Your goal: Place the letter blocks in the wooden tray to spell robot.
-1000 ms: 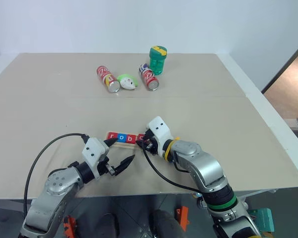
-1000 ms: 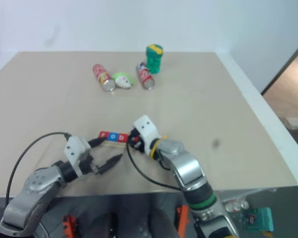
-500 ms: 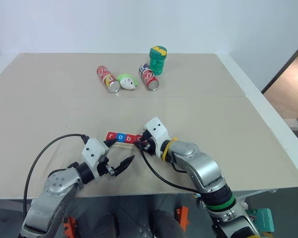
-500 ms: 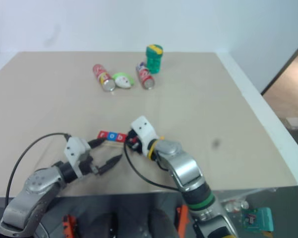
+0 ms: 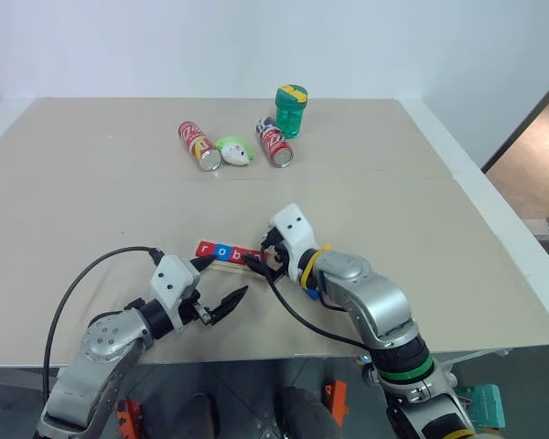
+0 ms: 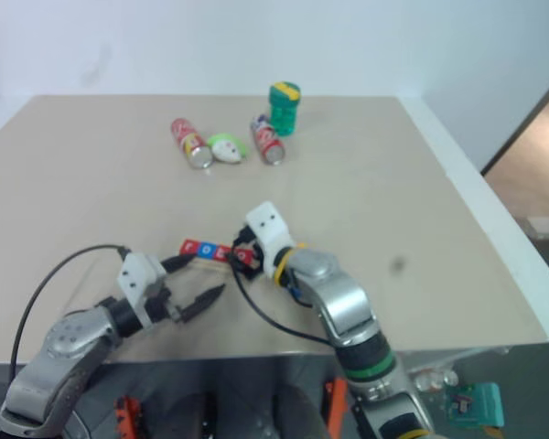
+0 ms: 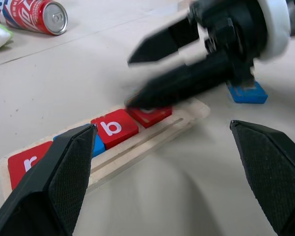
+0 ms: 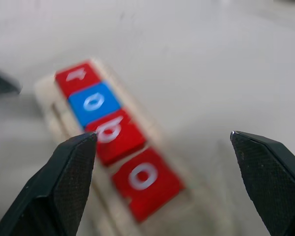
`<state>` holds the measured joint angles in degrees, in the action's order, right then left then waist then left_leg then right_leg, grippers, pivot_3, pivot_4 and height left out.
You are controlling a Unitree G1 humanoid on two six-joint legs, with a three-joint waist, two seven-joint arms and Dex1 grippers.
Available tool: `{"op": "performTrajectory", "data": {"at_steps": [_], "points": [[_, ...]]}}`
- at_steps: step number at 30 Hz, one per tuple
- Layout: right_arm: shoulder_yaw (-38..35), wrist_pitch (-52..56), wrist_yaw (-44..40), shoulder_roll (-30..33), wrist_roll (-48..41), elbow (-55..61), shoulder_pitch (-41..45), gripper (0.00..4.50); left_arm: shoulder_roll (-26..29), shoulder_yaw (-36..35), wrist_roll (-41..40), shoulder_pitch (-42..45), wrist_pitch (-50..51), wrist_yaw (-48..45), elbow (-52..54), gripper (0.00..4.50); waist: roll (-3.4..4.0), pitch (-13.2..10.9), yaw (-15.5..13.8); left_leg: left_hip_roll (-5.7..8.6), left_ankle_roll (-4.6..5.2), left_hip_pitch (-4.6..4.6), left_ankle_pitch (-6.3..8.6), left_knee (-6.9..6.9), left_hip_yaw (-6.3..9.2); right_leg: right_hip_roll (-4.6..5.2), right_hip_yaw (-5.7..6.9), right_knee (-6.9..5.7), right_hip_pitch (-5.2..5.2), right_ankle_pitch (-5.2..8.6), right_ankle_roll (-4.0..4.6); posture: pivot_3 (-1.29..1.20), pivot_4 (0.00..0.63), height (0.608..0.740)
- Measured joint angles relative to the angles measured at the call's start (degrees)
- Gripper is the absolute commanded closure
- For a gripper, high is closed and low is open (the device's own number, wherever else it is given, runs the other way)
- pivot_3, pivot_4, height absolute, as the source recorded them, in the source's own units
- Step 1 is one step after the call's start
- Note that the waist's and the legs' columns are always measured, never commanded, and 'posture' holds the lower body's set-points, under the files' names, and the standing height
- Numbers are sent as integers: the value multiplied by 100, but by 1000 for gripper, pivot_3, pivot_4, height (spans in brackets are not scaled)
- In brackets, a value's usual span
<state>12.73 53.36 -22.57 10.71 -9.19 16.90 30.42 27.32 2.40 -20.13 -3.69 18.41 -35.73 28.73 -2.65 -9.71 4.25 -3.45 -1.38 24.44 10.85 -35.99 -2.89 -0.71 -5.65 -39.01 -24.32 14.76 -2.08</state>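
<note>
The wooden tray (image 8: 45,89) lies on the table and holds four letter blocks in a row: red r (image 8: 78,76), blue o (image 8: 94,102), red b (image 8: 113,132) and red o (image 8: 145,179). My right gripper (image 7: 129,82) hovers open just above the red o, with nothing between its fingers. A blue block (image 7: 246,92) lies flat on the table just past the tray's end, under the right wrist; its letter is hidden. My left gripper (image 5: 227,276) stands open and empty beside the tray's near side.
Two red soda cans (image 5: 199,145) (image 5: 275,143), a green and white toy (image 5: 234,150) and a green jar (image 5: 291,112) sit far back on the table. A black cable (image 5: 82,279) loops from my left wrist. The table's right edge (image 5: 494,219) drops off.
My right gripper has opened, letting go of the red o block in the tray, and has lifted slightly. The left gripper has not moved.
</note>
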Motion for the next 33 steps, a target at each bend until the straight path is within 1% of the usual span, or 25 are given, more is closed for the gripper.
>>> {"op": "performTrajectory", "data": {"at_steps": [1, 2, 3, 4, 6, 7, 8, 9, 10, 11, 12, 13, 18, 23, 33], "points": [[-95, 0, -7, 45, -30, 26, 3, 543, 18, -1, -1, -1, -7, -19, -1, 0, 0, 0, 0, 1, 0, 0, 0, 0, 0, 1, 0, 0, 0, 0, -1, 0, 150, 739], [-276, -45, -108, 219, -133, 113, -56, 821, 30, -8, -22, 8, -14, -87, -12, 0, 0, 0, 0, 2, 0, 1, 0, 0, 0, 2, -1, 0, 0, 1, -1, 0, 150, 739], [-411, -92, -198, 402, -192, 186, -131, 1216, 53, -31, -34, -6, -36, -117, -24, 0, -1, 0, -16, 5, 0, 3, 0, 0, 2, 5, 3, 1, 1, 2, -3, 0, 150, 739], [-540, -154, -277, 606, -210, 249, -252, 1515, 79, -73, -45, -9, -50, -142, -60, 0, -3, 2, -24, 7, 0, 3, 0, 1, 2, 7, 3, 1, 3, 5, -7, 0, 150, 739], [-588, -258, -458, 961, -237, 340, -636, 2234, 127, -156, -63, -7, -57, -229, -135, 0, -4, 3, -21, 7, 0, 2, 1, 2, 1, 6, 0, 2, 2, 8, -10, 0, 150, 739], [-537, -276, -512, 1022, -238, 340, -842, 2667, 146, -208, -64, -1, -61, -266, -165, 0, -3, 2, -1, 5, 0, 1, 1, 3, -2, 4, -4, 1, 0, 7, -7, 0, 150, 739], [-501, -278, -527, 1025, -240, 340, -906, 2890, 153, -220, -64, 12, -62, -286, -180, 0, -3, 1, 11, 3, 0, -1, 1, 3, -4, 2, -6, 1, -1, 5, -4, 0, 150, 739], [-392, -291, -530, 1028, -236, 340, -960, 3260, 167, -220, -64, 46, -68, -330, -197, 0, -2, 1, 41, -3, 0, -4, 0, 3, -4, -5, -8, -1, -2, 0, 2, 0, 150, 739], [-361, -298, -530, 1025, -237, 340, -961, 3560, 167, -220, -64, 59, -71, -341, -203, 0, -2, 1, 47, -7, 0, -6, 0, 2, -4, -8, -8, -1, -2, -3, 5, 0, 150, 739], [-259, -355, -503, 999, -220, 340, -948, 4009, 167, -221, -63, 88, -95, -354, -223, 0, -3, 2, 48, -10, 2, -10, -1, 2, -2, -11, -4, -3, 0, -6, 9, 0, 150, 739], [-207, -371, -485, 979, -202, 340, -932, 4361, 167, -222, -63, 88, -102, -354, -230, 0, -3, 2, 48, -11, 4, -13, -3, 2, 0, -12, 0, -5, 3, -7, 10, 0, 150, 739], [-124, -395, -445, 904, -166, 339, -896, 4440, 166, -221, -62, 88, -102, -354, -246, 0, -3, 2, 47, -11, 7, -13, -7, 2, 1, -12, 2, -6, 3, -9, 13, 0, 150, 739], [111, -399, -322, 641, -118, 337, -677, 4440, 147, -222, -62, 90, -102, -349, -268, 0, -4, 2, 37, -9, 3, -11, -10, -1, -3, -6, 0, -5, 3, -14, 8, 0, 150, 739], [332, -400, -314, 584, -60, 282, -621, 4440, 111, -223, -63, 87, -99, -323, -267, 0, -5, 3, 12, -2, 1, -5, -10, 0, -4, 0, -3, -3, 2, -7, -1, 0, 150, 739], [506, -438, -333, 609, 57, 186, -615, 4440, 85, -223, -62, 66, -50, -224, -261, 0, -5, 3, 11, -5, 2, -6, -10, -1, -2, -3, -1, -3, 2, -9, 2, 0, 150, 739]]}}
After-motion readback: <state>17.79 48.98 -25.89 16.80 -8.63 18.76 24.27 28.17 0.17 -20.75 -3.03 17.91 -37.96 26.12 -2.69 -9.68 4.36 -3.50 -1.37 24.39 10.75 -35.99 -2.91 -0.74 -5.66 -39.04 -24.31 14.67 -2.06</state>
